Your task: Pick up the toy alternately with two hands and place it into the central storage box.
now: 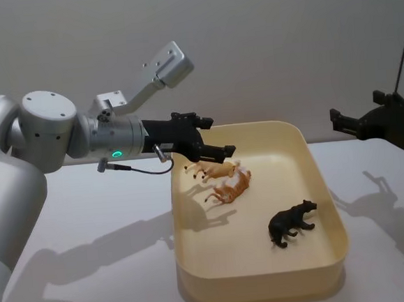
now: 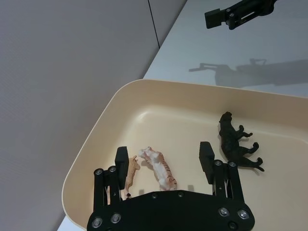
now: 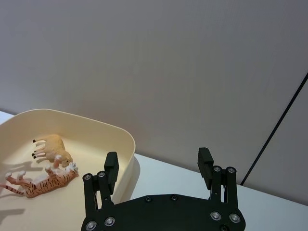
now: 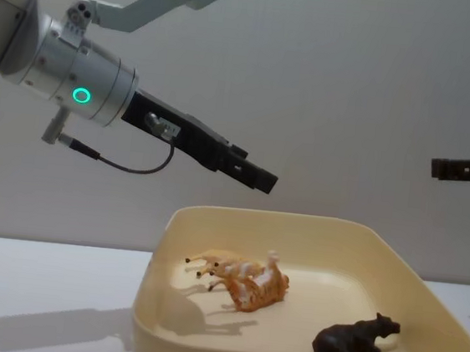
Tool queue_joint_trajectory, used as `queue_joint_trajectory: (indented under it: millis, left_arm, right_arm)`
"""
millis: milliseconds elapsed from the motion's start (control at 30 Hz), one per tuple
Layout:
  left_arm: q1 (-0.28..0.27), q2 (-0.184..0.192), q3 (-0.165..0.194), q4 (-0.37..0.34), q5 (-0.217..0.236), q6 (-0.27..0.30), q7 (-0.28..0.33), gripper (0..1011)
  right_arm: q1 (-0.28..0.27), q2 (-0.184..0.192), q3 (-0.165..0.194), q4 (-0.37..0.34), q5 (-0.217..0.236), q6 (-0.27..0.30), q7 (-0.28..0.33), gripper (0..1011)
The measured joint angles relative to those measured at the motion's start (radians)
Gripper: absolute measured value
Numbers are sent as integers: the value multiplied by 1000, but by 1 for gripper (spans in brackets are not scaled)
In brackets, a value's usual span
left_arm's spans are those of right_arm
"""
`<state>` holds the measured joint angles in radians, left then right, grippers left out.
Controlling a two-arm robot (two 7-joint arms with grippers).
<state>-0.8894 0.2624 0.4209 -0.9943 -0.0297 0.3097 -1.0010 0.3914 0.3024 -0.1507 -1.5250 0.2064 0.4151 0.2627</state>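
I had the left gripper [image 1: 215, 144] up over the far-left corner of the storage box [image 1: 295, 134], clear of the rim, w/ its jaws spread wide and nothing between them. From its wrist cam I looked down past the two fingers [image 2: 207, 155] into the box, and they were not touching any toy. The silver arm behind it showed a green ring light [image 1: 117, 155].

The right gripper [image 1: 339, 120] hung off to the right of the box, well apart from it, above the table; its jaws were also wide open and empty.

The box sat in the middle of the white table [image 1: 96, 229]. Three toys were inside: a tan animal [image 1: 215, 169] on its side near the far-left corner, a striped orange tiger [image 1: 231, 188] on its back just beside and touching it, and a black bear [image 1: 292, 223] lying on its side toward the near-right, apart from the other two.

Surface was plain matte white, w/ arm shadows on both sides of the box. Behind the table ran a flat grey wall [image 3: 192, 57] w/ one thin dark seam [image 3: 276, 122] slanting across it.
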Motion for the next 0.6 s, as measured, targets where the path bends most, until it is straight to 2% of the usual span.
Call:
queue_joint_trajectory:
  millis: [167, 600]
  left_arm:
    - [3, 1, -1, -1, -17, -7, 8, 996]
    - [49, 21, -17, -42, -130, -47, 74, 1001]
  right_arm:
    - [0, 0, 0, 0, 0, 0, 0, 1001]
    - [0, 0, 0, 0, 0, 0, 0, 1001]
